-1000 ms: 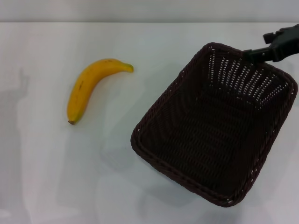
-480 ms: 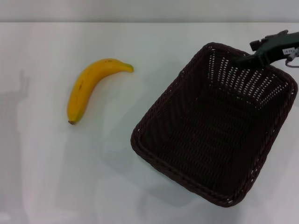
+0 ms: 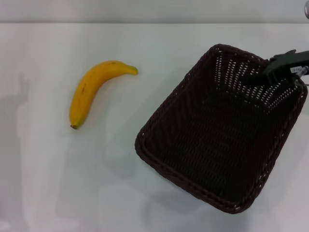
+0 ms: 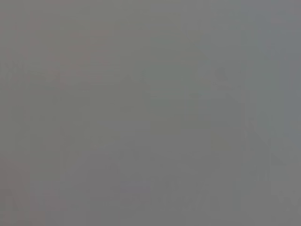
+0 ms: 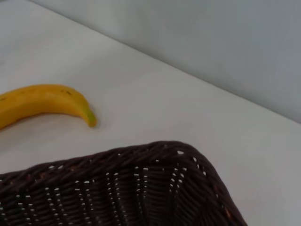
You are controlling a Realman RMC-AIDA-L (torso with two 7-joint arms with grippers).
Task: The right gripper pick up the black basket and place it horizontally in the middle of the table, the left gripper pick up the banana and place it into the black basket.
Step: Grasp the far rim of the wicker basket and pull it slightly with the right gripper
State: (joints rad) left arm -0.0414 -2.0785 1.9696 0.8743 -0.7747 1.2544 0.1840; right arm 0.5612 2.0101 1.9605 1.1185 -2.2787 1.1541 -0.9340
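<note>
A plain grey wall ran as a flat, unmarked band across the far side of the scene. In the right wrist view the same wall looked pale blue-grey, its lower edge a straight slanted line. A small round grey object, cut off at the picture's edge, sat before the wall's right end; what it was could not be told. The left wrist view gave only uniform grey.

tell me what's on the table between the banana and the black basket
Nothing: in the head view only bare white table separates the banana from the black basket. The right wrist view shows the same gap.
</note>
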